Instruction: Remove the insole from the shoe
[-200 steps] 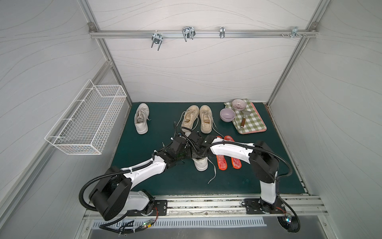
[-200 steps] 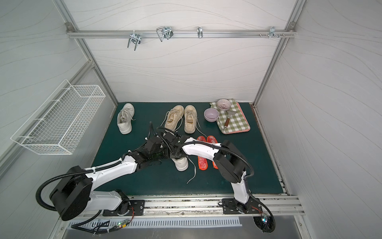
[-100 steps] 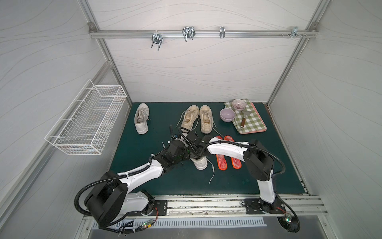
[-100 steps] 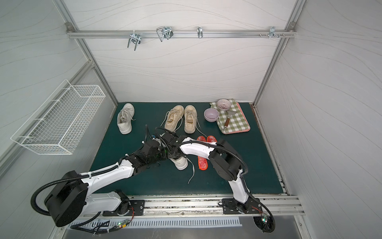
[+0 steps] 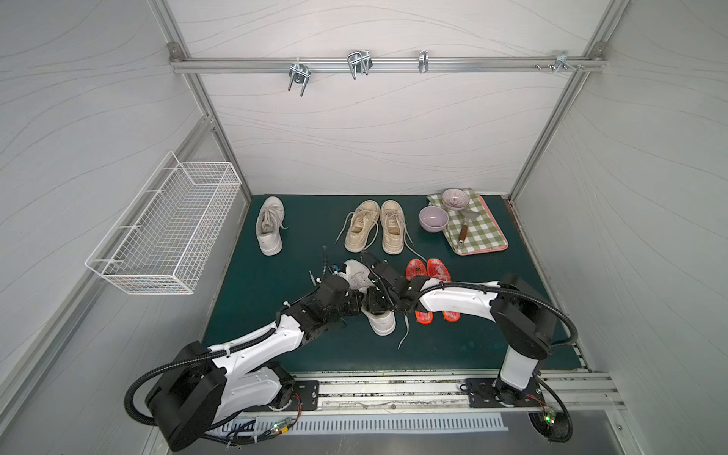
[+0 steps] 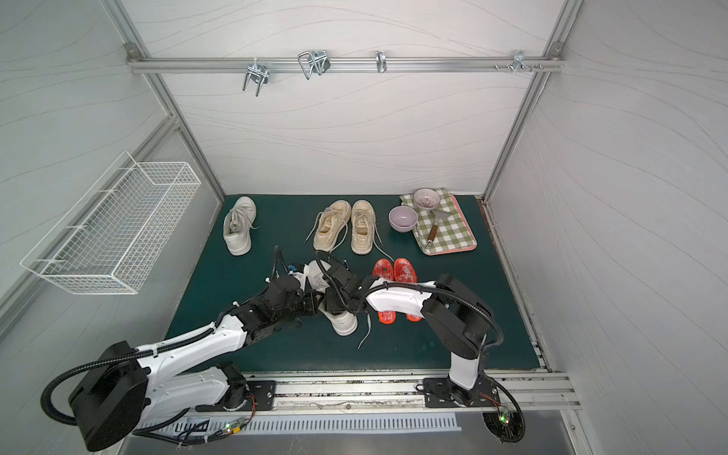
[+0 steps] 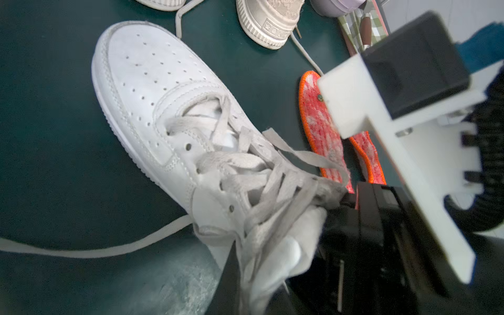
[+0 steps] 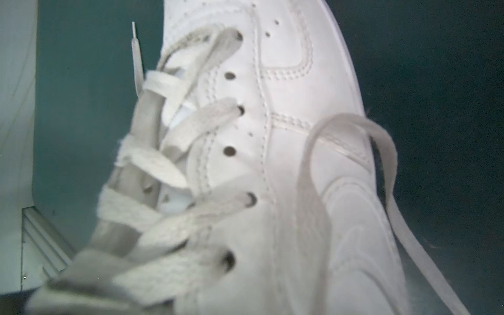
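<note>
A white lace-up shoe [image 5: 384, 323] [image 6: 345, 324] lies in the middle of the green mat [image 5: 275, 275], with both arms meeting over its opening. My left gripper [image 5: 360, 305] [image 7: 259, 281] is shut on the shoe's white tongue and collar by the top laces. My right gripper [image 5: 375, 302] [image 6: 333, 305] presses in at the shoe's opening from the other side. Its jaws are hidden in every view. The right wrist view shows only the shoe's side [image 8: 286, 109] and laces up close. The insole is hidden inside the shoe.
Two red insoles [image 5: 417, 272] lie on the mat just right of the shoe, partly under my right arm. Further back are a beige pair of shoes [image 5: 374, 230], a single white shoe [image 5: 270, 228], a purple bowl [image 5: 433, 218] and a checked tray [image 5: 478, 236]. A wire basket [image 5: 165, 228] hangs on the left wall.
My right gripper has closed at the shoe's opening. Both arms have shifted a little towards the near edge, and the shoe has turned slightly with them.
</note>
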`<action>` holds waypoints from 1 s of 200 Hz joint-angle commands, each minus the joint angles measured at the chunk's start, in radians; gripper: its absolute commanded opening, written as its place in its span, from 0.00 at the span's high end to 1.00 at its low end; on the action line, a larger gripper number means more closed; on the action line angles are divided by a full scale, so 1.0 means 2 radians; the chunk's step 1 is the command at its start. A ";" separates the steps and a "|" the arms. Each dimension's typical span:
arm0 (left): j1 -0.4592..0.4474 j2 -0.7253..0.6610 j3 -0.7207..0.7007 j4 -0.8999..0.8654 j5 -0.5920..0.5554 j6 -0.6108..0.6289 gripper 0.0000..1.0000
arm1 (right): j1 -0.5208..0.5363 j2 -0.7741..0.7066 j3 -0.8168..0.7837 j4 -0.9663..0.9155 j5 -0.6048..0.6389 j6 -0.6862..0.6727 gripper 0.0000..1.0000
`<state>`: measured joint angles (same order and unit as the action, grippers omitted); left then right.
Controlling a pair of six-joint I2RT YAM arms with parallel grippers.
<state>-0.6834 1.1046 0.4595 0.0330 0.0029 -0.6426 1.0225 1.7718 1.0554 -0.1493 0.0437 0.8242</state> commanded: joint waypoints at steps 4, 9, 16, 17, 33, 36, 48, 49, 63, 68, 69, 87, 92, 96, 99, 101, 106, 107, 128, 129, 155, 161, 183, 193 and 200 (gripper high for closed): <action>0.005 -0.039 -0.026 -0.084 -0.006 -0.007 1.00 | -0.058 -0.015 -0.064 -0.059 0.102 0.038 1.00; 0.005 -0.042 -0.029 -0.087 -0.007 -0.008 1.00 | -0.061 -0.021 -0.070 -0.050 0.097 0.039 1.00; 0.005 -0.045 -0.031 -0.090 -0.008 -0.009 1.00 | -0.063 -0.030 -0.079 -0.040 0.093 0.040 1.00; 0.005 -0.046 -0.031 -0.090 -0.008 -0.009 1.00 | -0.064 -0.031 -0.080 -0.039 0.092 0.041 1.00; 0.005 -0.050 -0.031 -0.096 -0.014 -0.009 1.00 | -0.067 -0.044 -0.089 -0.021 0.080 0.039 1.00; 0.005 -0.050 -0.031 -0.097 -0.016 -0.009 1.00 | -0.068 -0.046 -0.090 -0.019 0.078 0.039 1.00; 0.005 -0.047 -0.028 -0.101 -0.023 -0.006 1.00 | -0.071 -0.055 -0.094 -0.012 0.070 0.040 1.00; 0.005 -0.047 -0.027 -0.101 -0.023 -0.006 1.00 | -0.071 -0.056 -0.094 -0.012 0.071 0.040 1.00; 0.005 -0.040 -0.023 -0.106 -0.030 -0.002 1.00 | -0.071 -0.069 -0.097 -0.012 0.077 0.038 1.00; 0.006 -0.038 -0.021 -0.108 -0.031 -0.001 1.00 | -0.071 -0.073 -0.098 -0.012 0.080 0.038 1.00; 0.006 -0.038 -0.021 -0.108 -0.031 -0.001 1.00 | -0.071 -0.075 -0.098 -0.013 0.080 0.038 1.00; 0.005 -0.036 -0.020 -0.112 -0.036 -0.002 1.00 | -0.076 -0.088 -0.107 -0.008 0.080 0.039 1.00; 0.005 -0.036 -0.021 -0.112 -0.037 -0.003 1.00 | -0.079 -0.092 -0.111 -0.004 0.074 0.041 1.00; 0.005 -0.037 -0.021 -0.112 -0.038 -0.003 1.00 | -0.082 -0.095 -0.115 0.001 0.068 0.043 1.00; 0.005 -0.037 -0.021 -0.112 -0.038 -0.003 1.00 | -0.085 -0.098 -0.120 0.008 0.061 0.044 1.00; 0.005 -0.037 -0.021 -0.112 -0.038 -0.003 1.00 | -0.087 -0.100 -0.123 0.013 0.058 0.045 1.00; 0.005 -0.036 -0.021 -0.111 -0.038 -0.003 1.00 | -0.092 -0.103 -0.132 0.027 0.046 0.048 1.00; 0.005 -0.036 -0.022 -0.111 -0.038 -0.003 1.00 | -0.092 -0.104 -0.133 0.030 0.044 0.049 1.00; 0.005 -0.029 -0.017 -0.116 -0.046 -0.003 1.00 | -0.105 -0.115 -0.158 0.087 0.000 0.055 1.00; 0.006 -0.028 -0.017 -0.116 -0.047 -0.004 1.00 | -0.104 -0.115 -0.159 0.089 -0.002 0.055 1.00; 0.006 -0.009 0.002 -0.136 -0.072 -0.002 1.00 | -0.105 -0.129 -0.162 0.116 -0.039 0.059 1.00; 0.007 -0.001 0.008 -0.138 -0.079 0.001 1.00 | -0.104 -0.135 -0.164 0.126 -0.045 0.062 1.00; 0.009 0.036 0.038 -0.154 -0.080 0.013 1.00 | -0.101 -0.163 -0.171 0.148 -0.059 0.070 1.00; 0.009 0.051 0.048 -0.155 -0.077 0.016 1.00 | -0.101 -0.176 -0.173 0.157 -0.065 0.074 1.00; 0.009 0.061 0.052 -0.156 -0.076 0.017 1.00 | -0.101 -0.186 -0.175 0.164 -0.070 0.078 1.00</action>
<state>-0.7139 1.1748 0.5602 -0.0105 0.0521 -0.6456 0.9058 1.5108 0.7410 0.2085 -0.1986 0.9287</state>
